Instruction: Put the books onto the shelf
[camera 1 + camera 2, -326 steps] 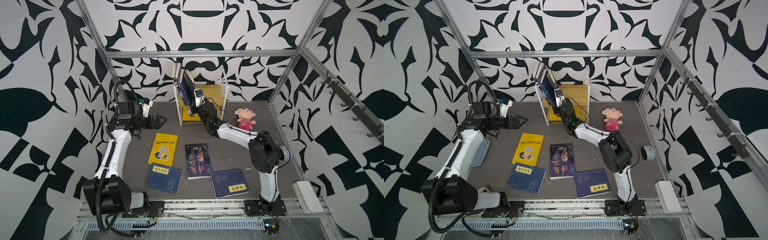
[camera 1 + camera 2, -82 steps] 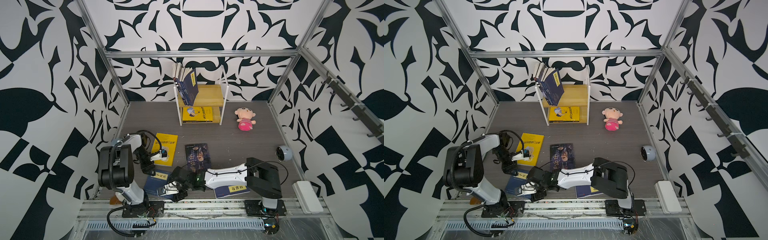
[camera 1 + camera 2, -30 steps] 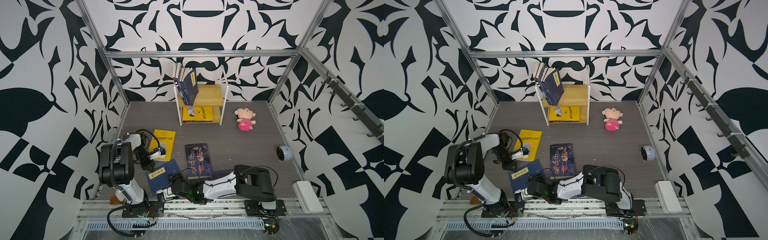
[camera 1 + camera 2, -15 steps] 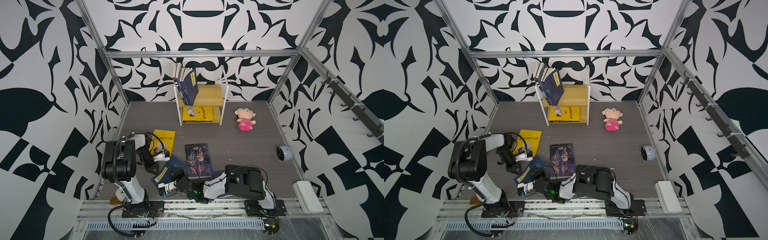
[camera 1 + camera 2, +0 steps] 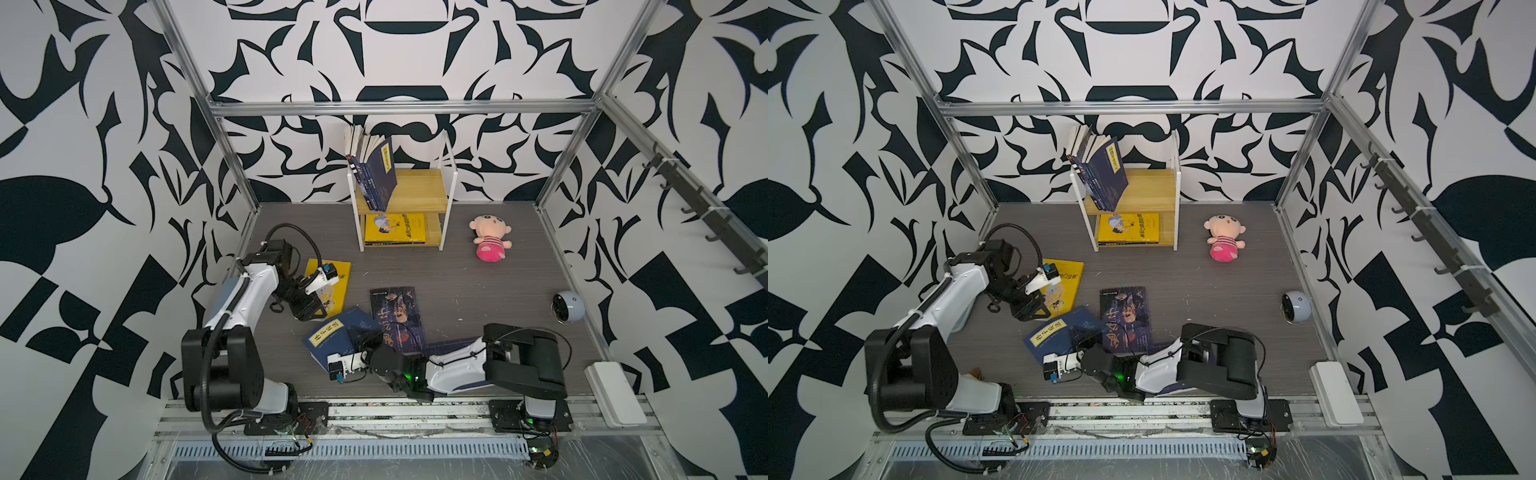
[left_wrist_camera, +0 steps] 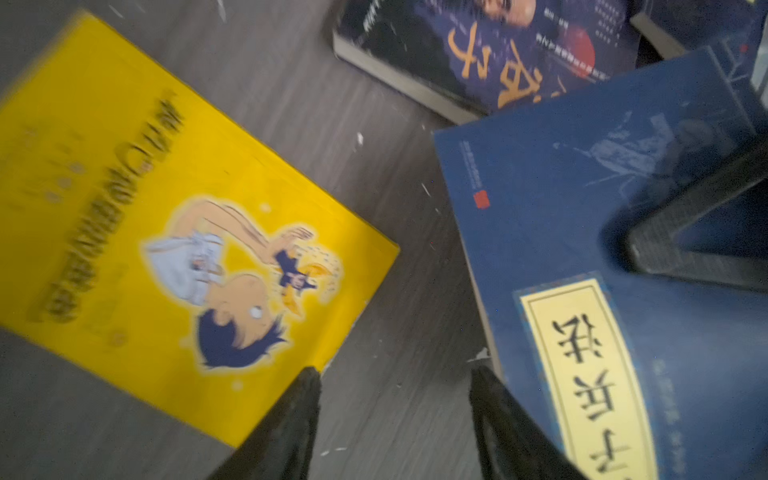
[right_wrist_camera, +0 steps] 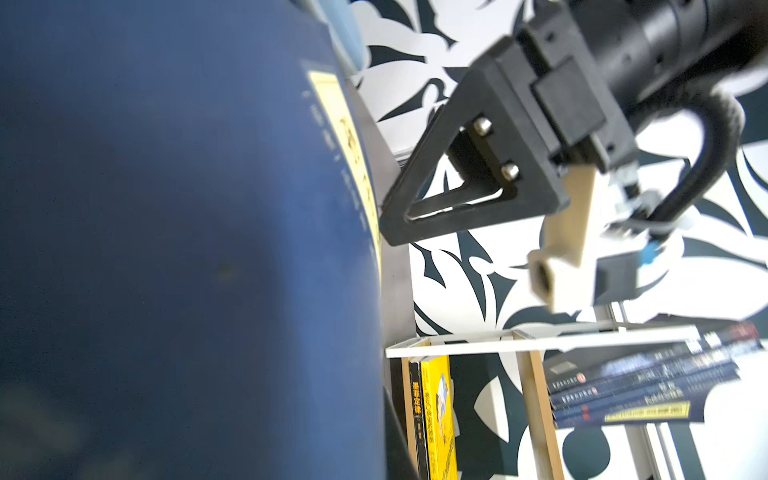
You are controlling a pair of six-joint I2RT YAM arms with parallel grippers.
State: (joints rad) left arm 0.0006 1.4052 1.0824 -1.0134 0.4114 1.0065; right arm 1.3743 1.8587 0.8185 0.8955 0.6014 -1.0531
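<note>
A navy book with a yellow label lies tilted at the front of the table. My right gripper is shut on its edge, and one of its fingers rests on the cover. My left gripper is open over bare table between this book and the yellow cartoon book. The dark book with gold calligraphy lies flat beside them. Another navy book is mostly hidden under my right arm. On the shelf, several books stand on the top board and a yellow book lies below.
A pink plush doll lies right of the shelf. A round grey-blue device sits by the right wall and a white box at the front right corner. The right arm stretches leftward along the table's front edge.
My right gripper has shut on the navy book's edge. My left gripper has opened, let go of that book and drawn back a little. The book now shows its cover upward.
</note>
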